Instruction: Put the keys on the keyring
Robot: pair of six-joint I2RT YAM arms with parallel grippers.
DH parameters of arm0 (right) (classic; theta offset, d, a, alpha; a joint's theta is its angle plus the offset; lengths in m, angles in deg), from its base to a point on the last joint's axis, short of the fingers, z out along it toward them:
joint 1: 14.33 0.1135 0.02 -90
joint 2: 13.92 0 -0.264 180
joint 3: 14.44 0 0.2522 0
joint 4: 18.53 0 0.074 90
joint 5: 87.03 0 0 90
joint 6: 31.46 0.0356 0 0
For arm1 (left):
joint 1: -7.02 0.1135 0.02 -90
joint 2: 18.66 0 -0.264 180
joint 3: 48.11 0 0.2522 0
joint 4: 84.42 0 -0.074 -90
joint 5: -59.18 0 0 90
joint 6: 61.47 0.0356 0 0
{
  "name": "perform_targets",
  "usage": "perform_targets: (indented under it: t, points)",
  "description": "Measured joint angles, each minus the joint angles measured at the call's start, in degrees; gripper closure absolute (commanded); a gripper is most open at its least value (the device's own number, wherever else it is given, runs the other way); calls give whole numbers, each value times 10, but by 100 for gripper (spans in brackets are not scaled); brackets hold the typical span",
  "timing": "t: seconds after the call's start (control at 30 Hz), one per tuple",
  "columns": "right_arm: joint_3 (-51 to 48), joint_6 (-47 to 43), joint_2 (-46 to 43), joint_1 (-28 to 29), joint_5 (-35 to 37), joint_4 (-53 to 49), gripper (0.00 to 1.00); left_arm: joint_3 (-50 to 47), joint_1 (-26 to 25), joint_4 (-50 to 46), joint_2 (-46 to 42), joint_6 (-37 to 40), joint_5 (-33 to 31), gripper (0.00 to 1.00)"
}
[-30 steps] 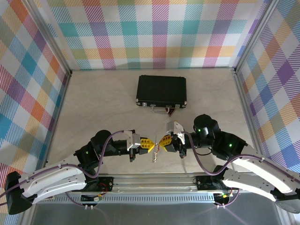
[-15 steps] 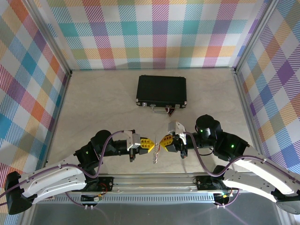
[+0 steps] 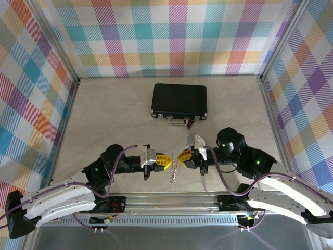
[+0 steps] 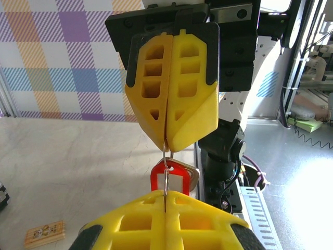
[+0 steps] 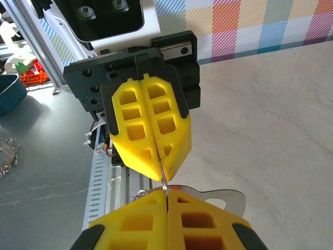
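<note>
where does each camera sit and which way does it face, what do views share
top external: above and behind the bases, looking down on table and black case; both arms, left gripper and right gripper tip to tip.
left wrist: on that wrist, facing the right gripper; own yellow fingers at bottom.
right wrist: on that wrist, facing the left gripper; own fingers at bottom.
shared: both wrist views show the thin wire ring pinched by both shut grippers.

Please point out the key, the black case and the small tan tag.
key (image 4: 177, 174): left wrist view, on its red head.
black case (image 3: 179, 100): top view, on its lid.
tag (image 4: 45, 234): left wrist view, on its middle.
</note>
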State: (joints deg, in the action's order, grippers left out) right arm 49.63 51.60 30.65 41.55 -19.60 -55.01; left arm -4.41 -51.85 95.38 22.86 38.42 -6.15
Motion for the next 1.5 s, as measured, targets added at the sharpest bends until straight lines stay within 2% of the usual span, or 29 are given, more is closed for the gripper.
perform_targets:
  t: [1.5]
  points:
    - [-18, 0, -4, 0, -9, 9, 100, 0, 0, 0, 0, 0, 4, 100]
